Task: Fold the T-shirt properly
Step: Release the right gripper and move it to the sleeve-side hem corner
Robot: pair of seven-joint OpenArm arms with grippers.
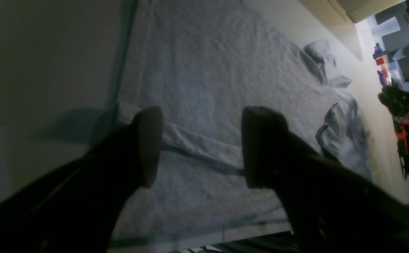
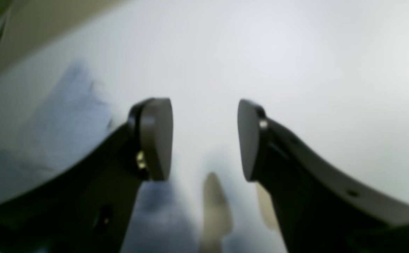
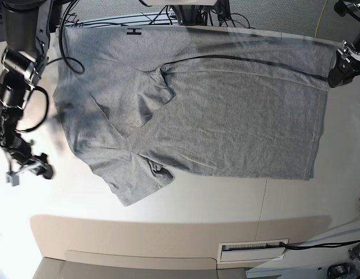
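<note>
The heather-grey T-shirt (image 3: pixel 226 116) lies spread on the white table (image 3: pixel 186 203), plain side up, with its hem toward the right and a sleeve (image 3: pixel 133 183) sticking out at the lower left. Creased cloth bunches near its middle left (image 3: pixel 151 96). My left gripper (image 3: pixel 341 67) hovers by the shirt's upper right corner; in the left wrist view it (image 1: pixel 200 147) is open high above the T-shirt (image 1: pixel 208 70). My right gripper (image 3: pixel 30 168) hangs off the shirt's left side, open over bare table (image 2: pixel 204 140), with blurred T-shirt cloth (image 2: pixel 60 116) to its left.
A slotted white plate (image 3: pixel 252 250) sits at the table's front edge. Black cables (image 3: pixel 186 17) run along the back edge. Shelves with colourful items (image 1: pixel 383 66) stand beyond the table in the left wrist view.
</note>
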